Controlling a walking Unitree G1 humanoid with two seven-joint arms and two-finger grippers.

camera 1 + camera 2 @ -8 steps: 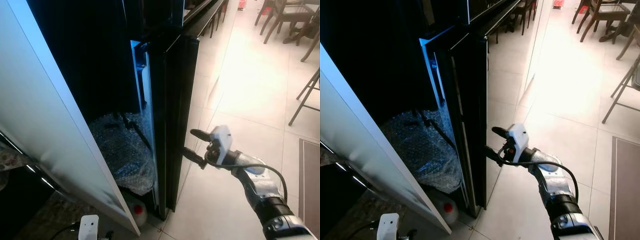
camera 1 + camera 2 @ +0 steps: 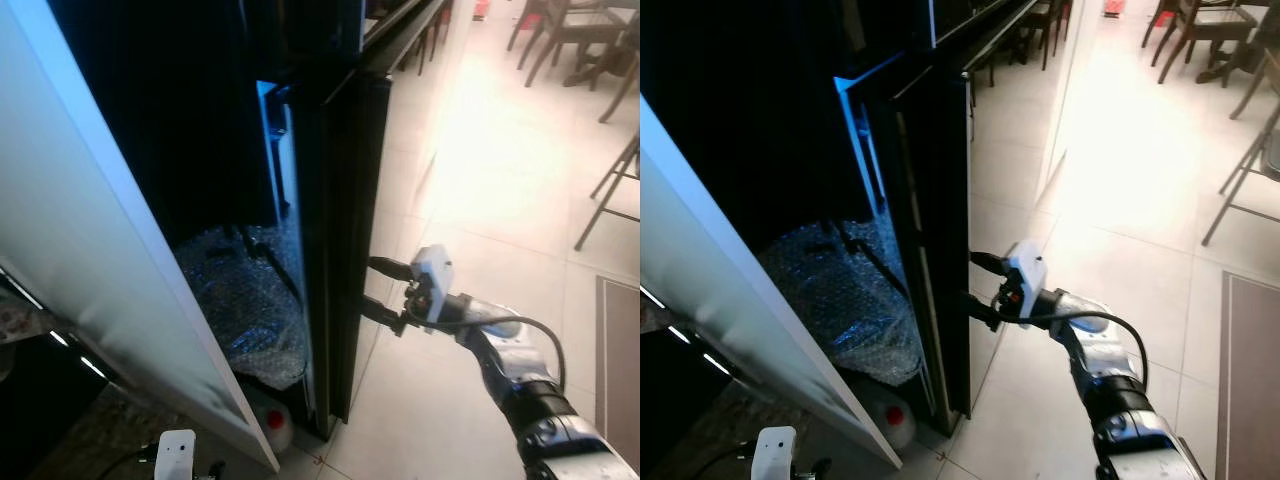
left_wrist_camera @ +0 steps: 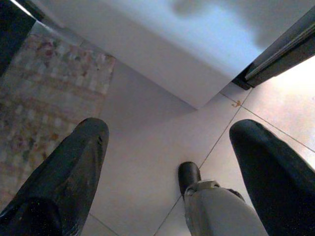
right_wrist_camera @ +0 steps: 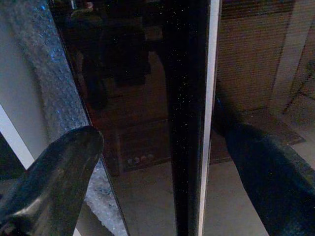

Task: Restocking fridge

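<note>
The black fridge door stands edge-on at frame centre, blocking the way. Bubble wrap fills the lower-left opening; open tiled floor lies right.

Dark fridge interior, bright glare on floor tiles, sharp focus

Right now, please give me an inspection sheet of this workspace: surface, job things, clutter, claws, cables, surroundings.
Surface: pale tiled floor, glare on it.
Job's things: black fridge door ajar; white door open on the left; bubble wrap inside the fridge.
Clutter: jug with red cap on the floor by the fridge base.
Claws: right claw open, fingers at the black door's edge; left claw open, hanging over the floor.
Cables: black cable looped along the right arm.
Surroundings: chairs farther back; rug at the right.
</note>
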